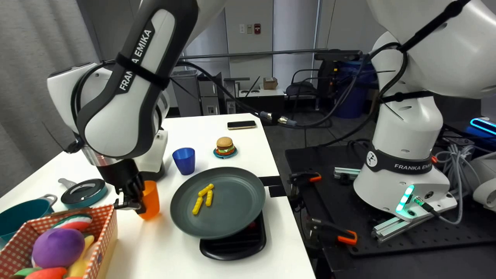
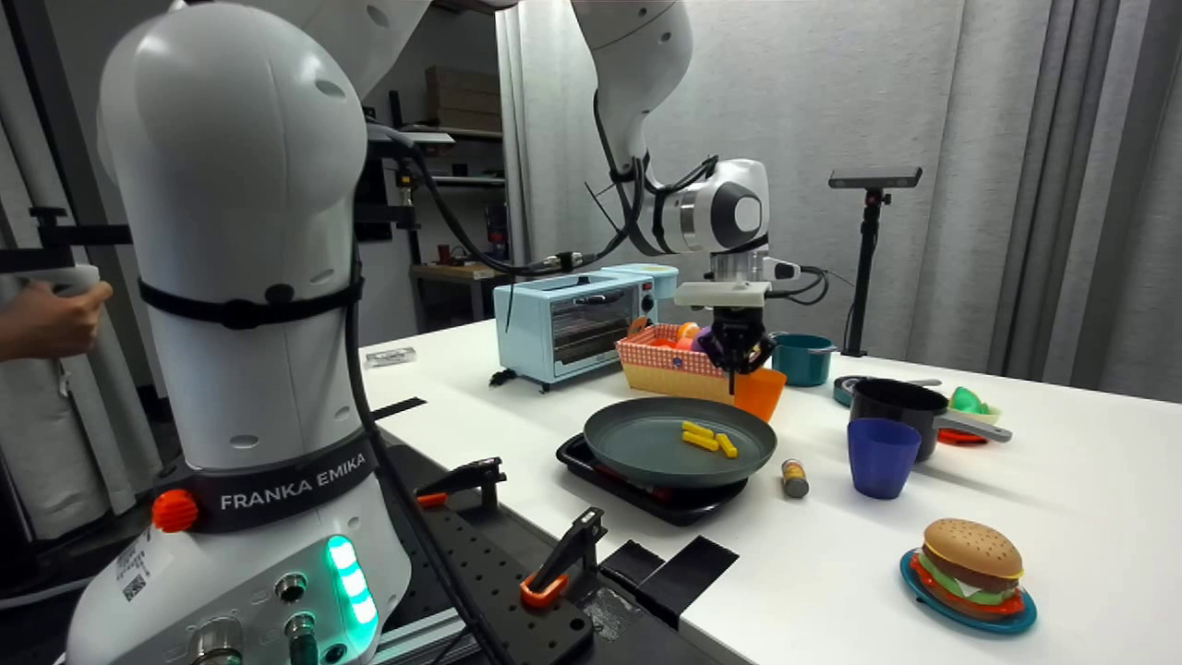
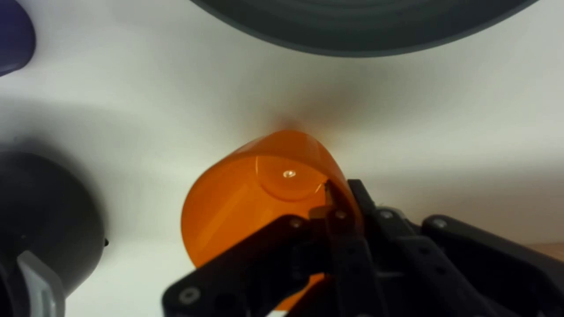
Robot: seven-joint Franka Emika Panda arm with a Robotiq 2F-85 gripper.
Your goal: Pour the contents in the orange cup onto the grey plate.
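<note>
The orange cup (image 1: 151, 201) is beside the grey plate (image 1: 240, 205); it also shows in an exterior view (image 2: 759, 395). My gripper (image 3: 346, 196) is shut on the cup's wall at the rim, one finger inside and one outside. The cup (image 3: 233, 207) leans a little, and its visible inside holds nothing; the fingers hide part of it. I cannot tell whether it touches the table. The contents, three yellow pieces (image 1: 209, 198), lie on the plate, also seen in an exterior view (image 2: 700, 441). The plate's rim (image 3: 361, 48) shows at the top of the wrist view.
The plate rests on a black stand (image 1: 232, 252). A checkered basket (image 2: 674, 376) of toy food is close to the gripper. A blue cup (image 2: 882, 457), a black pot (image 3: 48, 220), a small bottle (image 2: 794, 478) and a toy burger (image 1: 224, 144) stand around. A toaster oven (image 2: 526, 332) is behind.
</note>
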